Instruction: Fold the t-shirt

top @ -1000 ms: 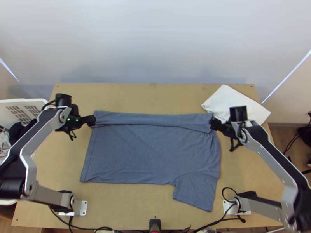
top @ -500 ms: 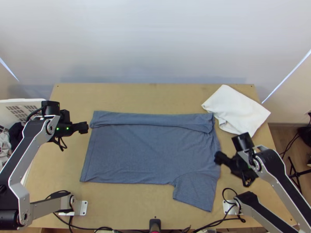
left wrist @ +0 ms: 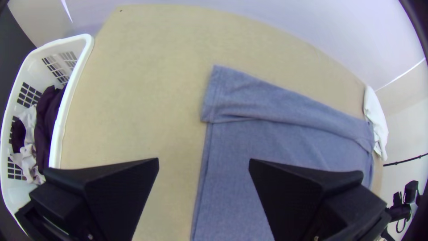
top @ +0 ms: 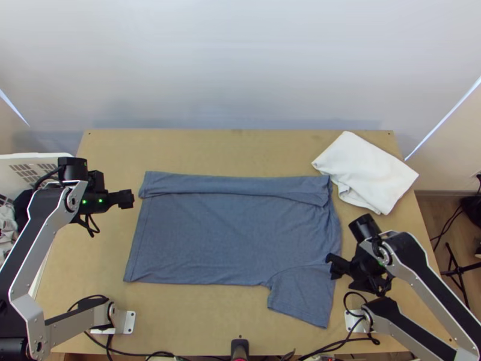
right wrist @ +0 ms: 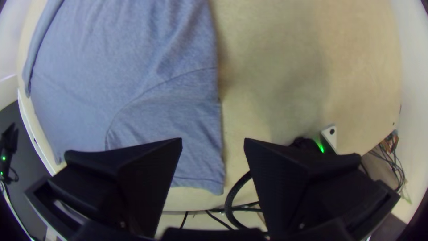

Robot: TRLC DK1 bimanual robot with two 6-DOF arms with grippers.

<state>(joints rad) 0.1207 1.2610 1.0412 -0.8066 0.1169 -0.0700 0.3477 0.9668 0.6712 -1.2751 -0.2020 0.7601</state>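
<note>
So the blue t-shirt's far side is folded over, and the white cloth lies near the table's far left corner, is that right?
Not quite the corner: the top view shows the white cloth near the table's far right corner. The blue t-shirt's far side is folded over.

Beyond two parted, flat black fingers (left wrist: 129, 192), a blue-grey cloth t-shirt (left wrist: 232, 165), one long edge folded over, lies on a light wooden table (left wrist: 147, 89) bordered by a white plastic basket (left wrist: 70, 98).
</note>
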